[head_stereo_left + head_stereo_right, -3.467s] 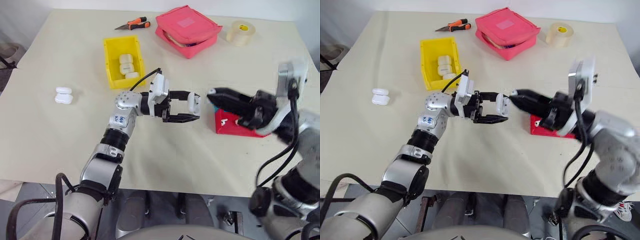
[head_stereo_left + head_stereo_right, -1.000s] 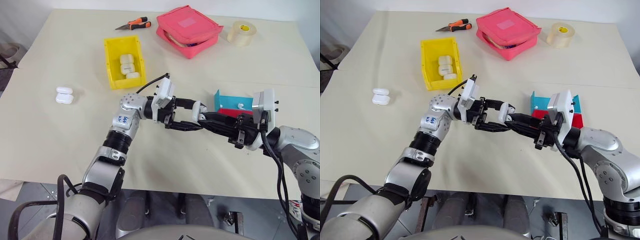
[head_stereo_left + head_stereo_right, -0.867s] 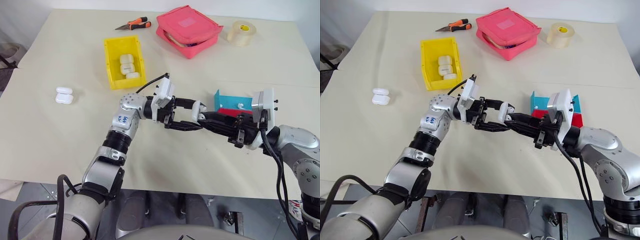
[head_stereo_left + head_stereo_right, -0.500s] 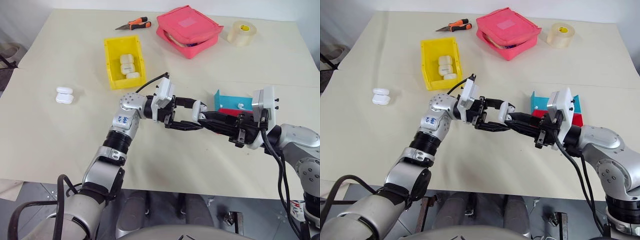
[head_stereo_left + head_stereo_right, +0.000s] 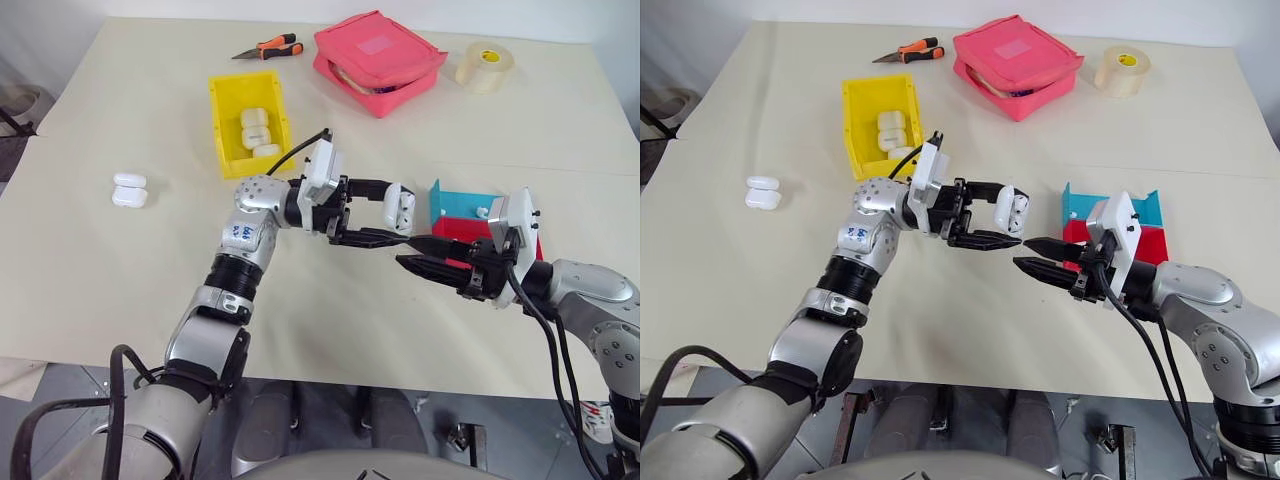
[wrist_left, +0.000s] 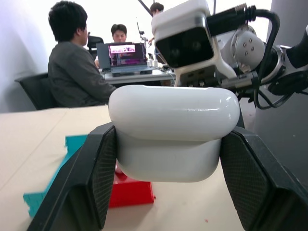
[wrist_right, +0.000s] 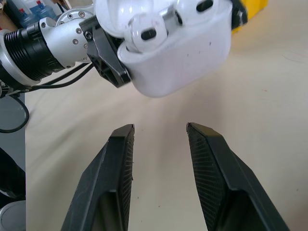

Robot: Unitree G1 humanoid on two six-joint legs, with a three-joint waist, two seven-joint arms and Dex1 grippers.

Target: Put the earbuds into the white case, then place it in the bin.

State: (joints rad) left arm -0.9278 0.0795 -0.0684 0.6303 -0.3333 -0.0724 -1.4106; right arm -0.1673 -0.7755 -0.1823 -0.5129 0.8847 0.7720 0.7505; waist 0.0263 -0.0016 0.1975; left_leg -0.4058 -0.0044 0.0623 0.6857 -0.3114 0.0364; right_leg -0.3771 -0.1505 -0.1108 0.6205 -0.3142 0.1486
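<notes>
Your left gripper [image 5: 385,222] has its jaws pinching the white case [image 5: 400,209], held up above the table [image 5: 120,290] mid-scene, lid open. The right wrist view shows the earbuds [image 7: 161,21] seated in its wells, so the loading step looks done as far as you can see. Your right gripper [image 5: 420,257] sits just beside and below the case, apart from it, jaws spread and holding nothing. Left to do: shut the lid, then carry the case over to the bin [image 5: 248,122], which is back-left on the table and already has several closed white cases [image 5: 254,131] in it. Two more cases [image 5: 128,190] lie far left on the table. The red-and-blue tray [image 5: 462,208] is behind your right gripper. Judged roughly halfway: earbuds in, lid and drop-off pending.
</notes>
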